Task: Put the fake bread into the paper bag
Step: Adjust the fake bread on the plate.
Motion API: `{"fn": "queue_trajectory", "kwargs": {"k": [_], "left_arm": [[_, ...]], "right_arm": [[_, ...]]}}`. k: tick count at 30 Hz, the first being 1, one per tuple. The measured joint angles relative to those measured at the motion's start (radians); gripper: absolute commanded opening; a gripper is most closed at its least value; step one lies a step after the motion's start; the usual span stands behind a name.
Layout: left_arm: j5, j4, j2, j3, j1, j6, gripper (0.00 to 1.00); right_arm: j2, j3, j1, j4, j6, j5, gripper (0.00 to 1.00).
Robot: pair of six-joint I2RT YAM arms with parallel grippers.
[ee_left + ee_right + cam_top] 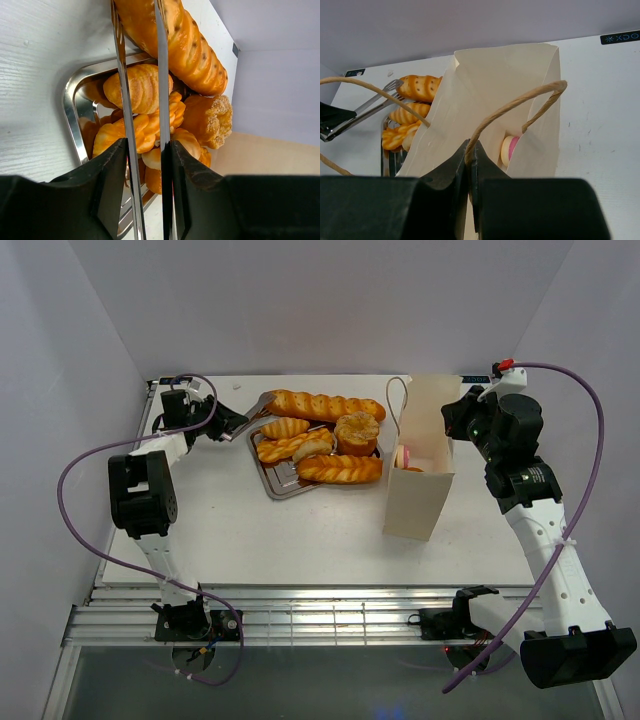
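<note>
Right now the left end effector [233,426] is at the far left of the desk [250,540] and holds metal tongs [255,410]. In the left wrist view its two black fingers [112,175] press on the outer sides of the two tong arms [124,100], so it is about half closed around them. The tongs point toward the left end of the baguette [325,405]. Their tips are just beside it, but I cannot tell if they touch it.

Most of the bread [340,468] is on the tray [270,485], in the middle of the desk. The baguette lies along the far edge of the tray. The round bun [357,430] sits near its right end, and the twisted loaves lie in front of them, close together.

The bag [420,490] stands upright just to the right of the tray, with its top open. One pink donut [403,455] is already inside it, low against the wall.

The right end effector [462,412] is at the far right side of the bag. In the right wrist view its fingers [450,170] are fully closed on the string handle [520,102] of the bag, and the loop rises from between them. The other handle [398,400] hangs over the bag's left side.
</note>
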Motion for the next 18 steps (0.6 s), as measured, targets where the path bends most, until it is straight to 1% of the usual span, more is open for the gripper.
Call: {"fn": "queue_trajectory", "kwargs": {"k": [1,2,5,6,8,9,18], "left_arm": [[0.0,0.0,0.0,0.001,0.0,0.002,0.3],[0.001,0.0,0.0,0.002,0.0,0.003,0.24],[0.0,0.0,0.0,0.003,0.0,0.003,0.16],[0.0,-0.001,0.0,0.003,0.0,0.003,0.1],[0.0,-0.003,0.0,0.003,0.0,0.003,0.06],[0.0,-0.004,0.0,0.003,0.0,0.003,0.0],[-0.012,-0.04,-0.033,0.005,0.0,0.022,0.0]], "right_arm": [[0.0,0.0,0.0,0.001,0.0,0.0,0.08],[0.0,0.0,0.0,0.001,0.0,0.0,0.08],[0.0,0.0,0.0,0.002,0.0,0.0,0.08],[0.0,0.0,0.0,0.002,0.0,0.0,0.08],[0.0,0.0,0.0,0.003,0.0,0.0,0.08],[0.0,0.0,0.0,0.003,0.0,0.0,0.08],[0.0,0.0,0.0,0.005,0.0,0.0,0.08]]}}
